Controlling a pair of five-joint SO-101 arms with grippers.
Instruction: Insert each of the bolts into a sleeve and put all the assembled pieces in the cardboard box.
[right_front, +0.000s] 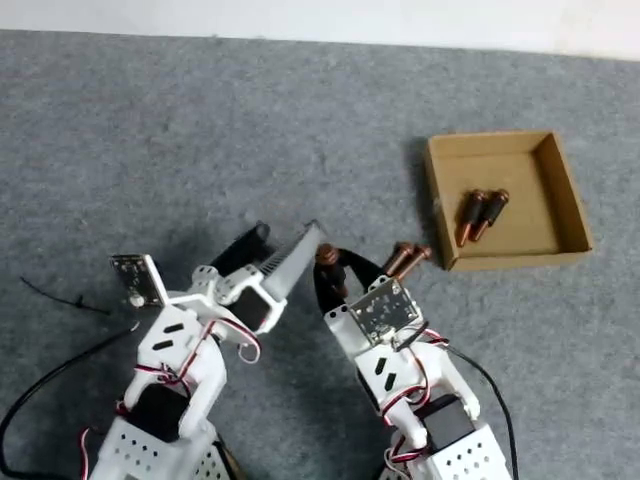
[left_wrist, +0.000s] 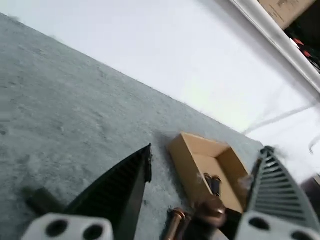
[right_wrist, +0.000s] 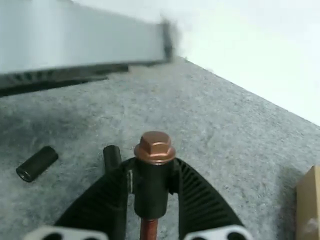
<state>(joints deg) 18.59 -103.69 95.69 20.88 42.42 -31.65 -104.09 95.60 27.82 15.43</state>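
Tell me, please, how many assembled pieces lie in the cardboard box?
2: one copper bolt in a dark sleeve, a second such piece beside it, mid-floor in the brown cardboard box.

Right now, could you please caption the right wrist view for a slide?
Right tool grips a sleeved bolt; two loose sleeves lie beyond.

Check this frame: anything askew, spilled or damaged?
Nothing stands out. Two assembled pieces lie in the cardboard box, two bare bolts lie on the mat just outside it, and the right end effector grips a sleeved bolt.
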